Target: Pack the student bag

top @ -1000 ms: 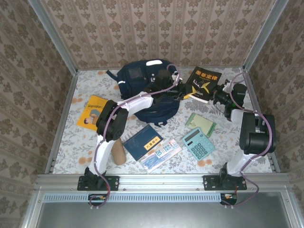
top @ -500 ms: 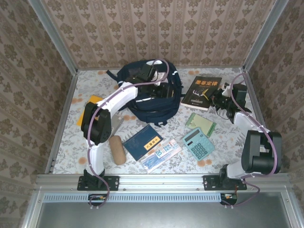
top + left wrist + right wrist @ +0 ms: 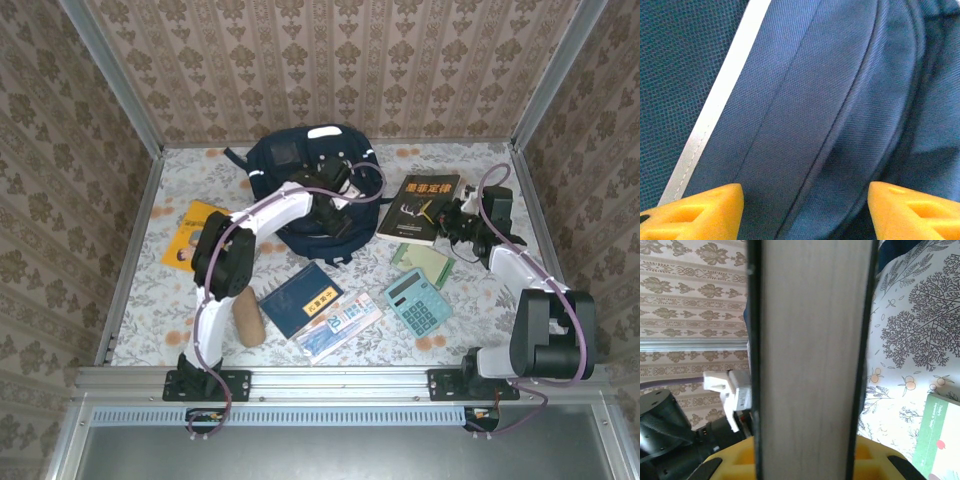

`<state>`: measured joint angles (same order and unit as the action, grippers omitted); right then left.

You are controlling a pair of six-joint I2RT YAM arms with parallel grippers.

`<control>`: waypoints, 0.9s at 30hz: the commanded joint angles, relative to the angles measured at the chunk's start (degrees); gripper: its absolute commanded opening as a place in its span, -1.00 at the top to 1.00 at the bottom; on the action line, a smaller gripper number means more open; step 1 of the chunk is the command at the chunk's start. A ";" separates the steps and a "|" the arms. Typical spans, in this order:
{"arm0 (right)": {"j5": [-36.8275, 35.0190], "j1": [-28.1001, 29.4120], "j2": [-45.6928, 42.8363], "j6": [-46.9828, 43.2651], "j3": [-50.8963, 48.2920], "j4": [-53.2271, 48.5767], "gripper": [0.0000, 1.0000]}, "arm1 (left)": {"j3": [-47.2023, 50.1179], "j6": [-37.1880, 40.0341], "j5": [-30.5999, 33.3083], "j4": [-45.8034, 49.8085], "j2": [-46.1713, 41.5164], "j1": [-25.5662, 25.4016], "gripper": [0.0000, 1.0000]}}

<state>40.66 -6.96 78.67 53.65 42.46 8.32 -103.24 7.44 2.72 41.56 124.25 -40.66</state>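
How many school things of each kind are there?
Backpack: 1, the student bag.
Books: 4, black book, yellow book, navy book, green booklet.
Calculator: 1.
Brown roll-shaped case: 1.
Clear flat packet: 1.
Total: 8.

Overhead view, wrist close-ups (bag (image 3: 830, 100), book (image 3: 810, 350))

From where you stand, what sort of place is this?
Most likely a robot test booth, not a real room: wallpapered panels held in metal framing, a floral-cloth table, a left arm and right arm bolted to its near rail, and a student bag and calculator laid out.
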 commanded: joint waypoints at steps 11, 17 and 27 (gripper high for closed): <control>0.47 2.43 -2.42 -1.44 -0.08 1.44 1.00 | -2.29 7.25 18.83 -5.77 3.97 -3.17 -0.36; 0.89 2.61 -2.51 -1.71 -0.75 1.66 1.00 | -6.98 10.09 16.95 -1.13 9.12 -2.73 -0.37; 1.35 2.92 -2.41 -1.06 -0.95 2.43 1.00 | -6.78 10.60 21.36 -2.91 6.96 -2.92 1.00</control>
<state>40.66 -4.54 78.24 52.66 41.71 8.32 -109.38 18.15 18.81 39.46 131.41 -45.10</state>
